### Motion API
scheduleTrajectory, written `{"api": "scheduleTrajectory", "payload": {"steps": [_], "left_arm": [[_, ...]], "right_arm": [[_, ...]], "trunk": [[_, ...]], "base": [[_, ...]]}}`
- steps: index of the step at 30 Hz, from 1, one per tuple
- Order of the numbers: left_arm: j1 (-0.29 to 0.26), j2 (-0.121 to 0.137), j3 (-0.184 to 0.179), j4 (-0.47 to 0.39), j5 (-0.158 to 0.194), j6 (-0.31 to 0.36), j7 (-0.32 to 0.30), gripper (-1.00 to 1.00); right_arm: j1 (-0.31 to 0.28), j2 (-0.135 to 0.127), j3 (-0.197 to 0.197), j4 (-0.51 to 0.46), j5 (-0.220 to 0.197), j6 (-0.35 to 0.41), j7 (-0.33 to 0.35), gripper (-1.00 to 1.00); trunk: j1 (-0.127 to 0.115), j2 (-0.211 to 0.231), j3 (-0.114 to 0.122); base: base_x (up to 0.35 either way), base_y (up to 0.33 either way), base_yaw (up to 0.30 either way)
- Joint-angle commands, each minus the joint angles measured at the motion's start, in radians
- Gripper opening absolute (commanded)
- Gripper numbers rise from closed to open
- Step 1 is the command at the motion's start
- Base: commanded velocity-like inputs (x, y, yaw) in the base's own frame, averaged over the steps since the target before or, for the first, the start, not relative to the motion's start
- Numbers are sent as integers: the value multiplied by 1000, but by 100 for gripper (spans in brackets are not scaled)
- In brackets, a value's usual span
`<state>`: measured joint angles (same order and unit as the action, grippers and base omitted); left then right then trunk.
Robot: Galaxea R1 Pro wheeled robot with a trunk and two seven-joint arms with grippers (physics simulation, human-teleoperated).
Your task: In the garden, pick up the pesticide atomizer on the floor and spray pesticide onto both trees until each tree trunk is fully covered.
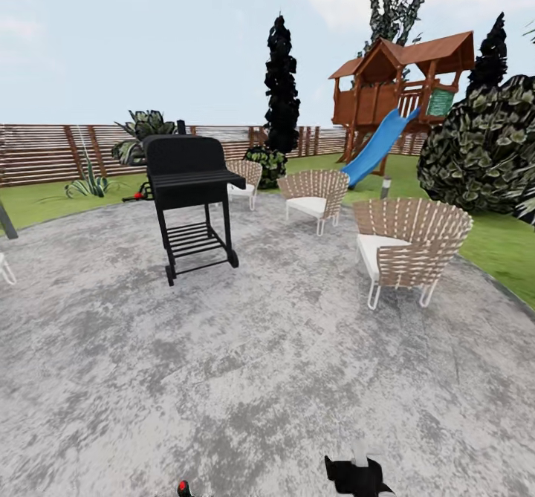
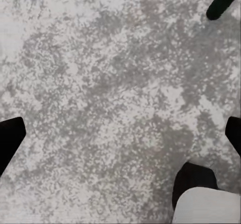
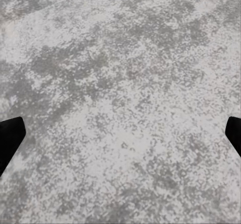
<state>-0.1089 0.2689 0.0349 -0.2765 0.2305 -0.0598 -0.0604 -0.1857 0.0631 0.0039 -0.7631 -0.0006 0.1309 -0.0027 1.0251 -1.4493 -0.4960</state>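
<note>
A robot stands on a round patio of mottled grey stone (image 1: 245,363), looking out over a garden of green grass lawn (image 1: 44,201) closed in by a brown fence of horizontal wooden slats (image 1: 44,151).

In the head view, a black barbecue grill on a wheeled stand (image 1: 189,200) sits left of centre. Three woven wicker chairs with white cushions curve across the middle: one behind the grill (image 1: 245,177), one at centre (image 1: 316,198), one at right (image 1: 405,248). A wooden playhouse with a blue slide (image 1: 397,92) stands at upper right, beside a big broad-leaved bush (image 1: 483,148). A tall dark narrow tree (image 1: 282,88) rises at upper centre.

The small black spray bottle, the pesticide atomizer, shows at the left wrist view's top right and at the head view's bottom edge. A small red-and-black object lies on the grass left of the grill (image 1: 136,197), too small to identify. In the left wrist view the bottle's long axis runs diagonally, with its red tip towards the top right corner.

Both wrist views look straight down at patio stone. The left gripper (image 2: 120,136) has its dark fingertips at opposite edges of the picture, spread wide and holding nothing. The right gripper (image 3: 120,133) is spread the same way, also holding nothing. A dark robot part with a white piece shows at the left wrist view's lower right (image 2: 201,194).

No brand, label or readable writing appears anywhere.
</note>
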Motion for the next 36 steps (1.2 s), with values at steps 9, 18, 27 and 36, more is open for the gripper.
{"api": "scheduleTrajectory", "payload": {"steps": [9,18,27,36], "left_arm": [[-297,56,-1,-84,35,219,-134,100],[-416,29,-9,-162,30,264,-140,100],[-431,-77,-99,-315,-29,273,-137,100],[-433,-77,-98,-313,-31,273,-124,100]], "right_arm": [[-219,80,2,-42,-2,103,0,100],[-264,97,1,-74,-3,101,7,100],[-265,96,1,-124,-3,100,6,100],[-265,96,1,-121,-4,101,6,100]], "trunk": [[0,-1,-10],[0,-1,-17],[19,-36,-34],[54,-99,-65]], "base": [[0,0,266],[0,0,223],[0,0,11],[0,0,0]]}}
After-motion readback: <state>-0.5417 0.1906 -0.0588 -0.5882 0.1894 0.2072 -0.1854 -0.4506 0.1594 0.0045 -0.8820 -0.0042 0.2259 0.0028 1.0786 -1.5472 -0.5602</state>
